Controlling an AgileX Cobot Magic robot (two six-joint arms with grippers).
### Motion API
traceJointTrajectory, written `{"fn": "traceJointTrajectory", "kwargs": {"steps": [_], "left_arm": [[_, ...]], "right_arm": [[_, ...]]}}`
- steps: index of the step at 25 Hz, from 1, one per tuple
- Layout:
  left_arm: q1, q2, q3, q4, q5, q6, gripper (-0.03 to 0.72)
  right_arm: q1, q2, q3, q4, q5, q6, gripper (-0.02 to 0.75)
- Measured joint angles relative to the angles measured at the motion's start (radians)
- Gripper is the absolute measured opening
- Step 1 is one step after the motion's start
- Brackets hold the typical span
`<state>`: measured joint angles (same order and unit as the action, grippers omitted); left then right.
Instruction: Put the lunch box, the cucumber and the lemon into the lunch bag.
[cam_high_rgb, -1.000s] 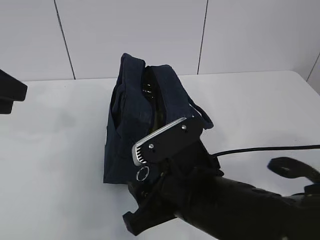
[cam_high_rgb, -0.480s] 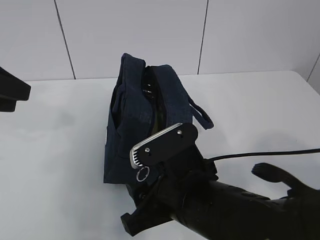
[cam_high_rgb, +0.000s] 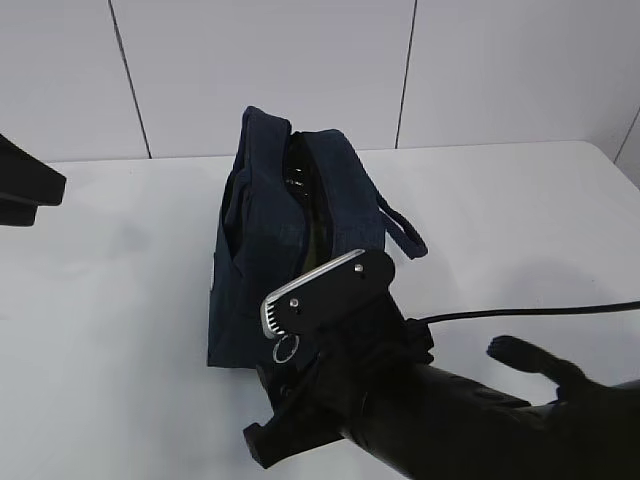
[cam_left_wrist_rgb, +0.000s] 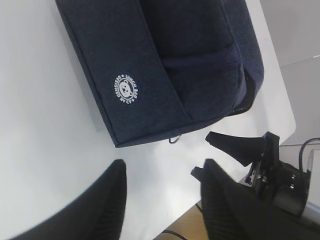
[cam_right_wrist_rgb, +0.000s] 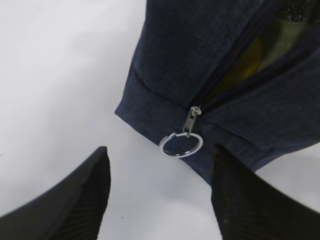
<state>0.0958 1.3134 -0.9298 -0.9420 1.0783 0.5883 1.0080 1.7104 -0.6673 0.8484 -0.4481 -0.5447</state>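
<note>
Inside the unzipped lunch bag (cam_right_wrist_rgb: 210, 75) shows yellow.

The lunch bag (cam_high_rgb: 285, 240) stands upright near the middle of the white tabletop (cam_high_rgb: 120, 330), its long axis running from the far edge toward the near edge. It is boxy, of dark navy fabric, with a round white printed logo (cam_left_wrist_rgb: 126, 89) on one long side and a loop handle (cam_high_rgb: 403, 232) hanging off the side facing the right edge. The top zipper is open along most of its length, ending at the bag's near end, where the silver ring pull (cam_right_wrist_rgb: 181, 144) hangs down. Through the gap shows something yellow, apparently the lemon (cam_right_wrist_rgb: 250, 57), against a dark green shape too hidden to name.
</note>
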Motion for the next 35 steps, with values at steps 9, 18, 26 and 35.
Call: {"fn": "traceJointTrajectory", "kwargs": {"steps": [9, 18, 26, 35], "left_arm": [[0.0, 0.008, 0.0, -0.002, -0.004, 0.022, 0.352], [0.0, 0.008, 0.0, -0.005, -0.013, 0.026, 0.352], [0.0, 0.008, 0.0, -0.005, -0.022, 0.026, 0.352], [0.0, 0.009, 0.0, -0.019, -0.023, 0.027, 0.352]], "right_arm": [[0.0, 0.07, -0.002, -0.029, -0.066, -0.084, 0.48], [0.0, 0.1, -0.011, -0.04, -0.107, -0.063, 0.48], [0.0, 0.111, -0.084, 0.081, -0.084, -0.052, 0.48], [0.0, 0.131, -0.112, 0.216, -0.025, -0.047, 0.48]]}}
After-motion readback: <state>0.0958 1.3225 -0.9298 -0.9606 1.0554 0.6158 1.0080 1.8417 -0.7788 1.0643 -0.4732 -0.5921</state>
